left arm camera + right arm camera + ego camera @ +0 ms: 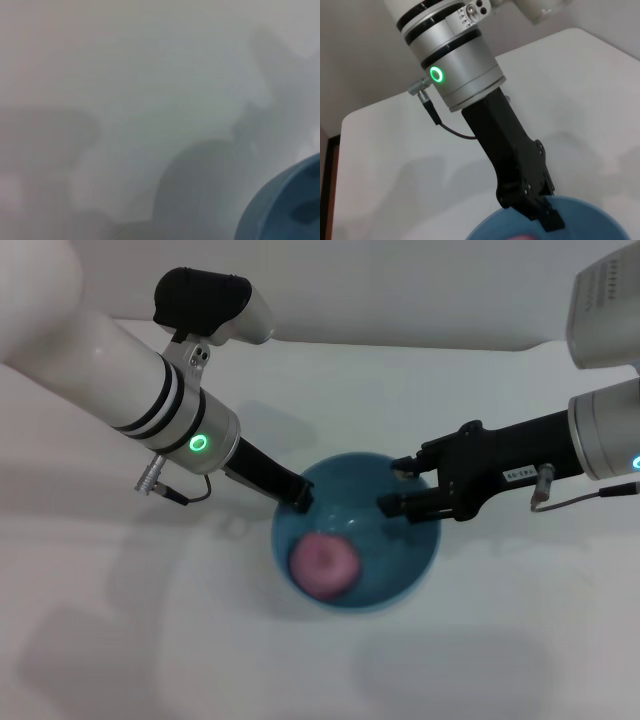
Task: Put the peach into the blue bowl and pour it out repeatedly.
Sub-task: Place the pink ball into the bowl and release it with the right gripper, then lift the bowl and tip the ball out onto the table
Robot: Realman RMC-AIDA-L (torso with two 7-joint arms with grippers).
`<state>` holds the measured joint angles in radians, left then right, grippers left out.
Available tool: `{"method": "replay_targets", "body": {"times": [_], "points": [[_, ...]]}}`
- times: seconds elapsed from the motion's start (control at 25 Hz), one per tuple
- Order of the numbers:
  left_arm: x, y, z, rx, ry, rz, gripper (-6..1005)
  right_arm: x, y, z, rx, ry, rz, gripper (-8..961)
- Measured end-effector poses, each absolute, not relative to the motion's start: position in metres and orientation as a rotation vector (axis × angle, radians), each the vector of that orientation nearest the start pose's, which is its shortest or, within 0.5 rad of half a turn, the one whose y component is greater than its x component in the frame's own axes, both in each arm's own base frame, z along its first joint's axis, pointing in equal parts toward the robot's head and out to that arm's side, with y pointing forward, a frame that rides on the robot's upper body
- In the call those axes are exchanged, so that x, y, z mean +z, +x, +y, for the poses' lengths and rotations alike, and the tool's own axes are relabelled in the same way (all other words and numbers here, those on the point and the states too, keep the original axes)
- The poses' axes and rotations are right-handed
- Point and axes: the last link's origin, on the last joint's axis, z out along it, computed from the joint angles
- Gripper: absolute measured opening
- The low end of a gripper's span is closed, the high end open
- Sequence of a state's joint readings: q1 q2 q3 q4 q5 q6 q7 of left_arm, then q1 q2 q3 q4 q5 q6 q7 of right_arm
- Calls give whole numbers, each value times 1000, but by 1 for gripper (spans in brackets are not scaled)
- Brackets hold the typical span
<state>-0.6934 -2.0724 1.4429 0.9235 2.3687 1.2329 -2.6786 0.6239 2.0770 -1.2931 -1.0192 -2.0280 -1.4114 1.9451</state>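
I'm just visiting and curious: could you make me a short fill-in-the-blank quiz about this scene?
1. The peach lies inside the blue ___.
2. The left pincer grips the bowl's ___.
3. The right pincer is over the blue bowl and holds ___.
4. The bowl stands on a ___ table.

Missing words: bowl; rim; nothing; white

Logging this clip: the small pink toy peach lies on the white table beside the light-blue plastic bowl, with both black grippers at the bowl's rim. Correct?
Not quite. The head view shows the small pink toy peach lying inside the light-blue plastic bowl, not beside it on the white table. The rest holds: the left gripper and right gripper are both at the rim.
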Motion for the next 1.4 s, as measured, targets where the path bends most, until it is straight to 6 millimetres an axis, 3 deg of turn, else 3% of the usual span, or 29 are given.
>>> {"method": "replay_targets", "body": {"times": [0.16, 0.32, 0.52, 0.56, 0.8, 0.84, 0.96, 1.08, 1.4], "points": [[-60, -201, 377, 233, -2509, -1296, -1, -29, 168, 361, 242, -2945, 627, 531], [-58, -205, 388, 135, -2444, -1269, -1, -10, 185, 369, 339, -2814, 816, 532], [-54, -208, 398, -49, -2387, -1215, -2, 23, 222, 369, 485, -2603, 1016, 533], [-50, -212, 403, -140, -2340, -1186, -2, 31, 238, 364, 518, -2535, 1086, 533], [-44, -219, 409, -246, -2243, -1075, -2, 43, 273, 348, 586, -2408, 1243, 534], [-47, -223, 410, -250, -2190, -952, -2, 45, 278, 345, 597, -2385, 1268, 534], [-55, -222, 405, -243, -2151, -795, -2, 48, 291, 337, 625, -2336, 1325, 534], [-67, -216, 391, -248, -2111, -577, -2, 50, 298, 332, 643, -2307, 1358, 535], [-82, -205, 352, -228, -1877, -8, -1, 49, 303, 328, 647, -2295, 1380, 536]]}}
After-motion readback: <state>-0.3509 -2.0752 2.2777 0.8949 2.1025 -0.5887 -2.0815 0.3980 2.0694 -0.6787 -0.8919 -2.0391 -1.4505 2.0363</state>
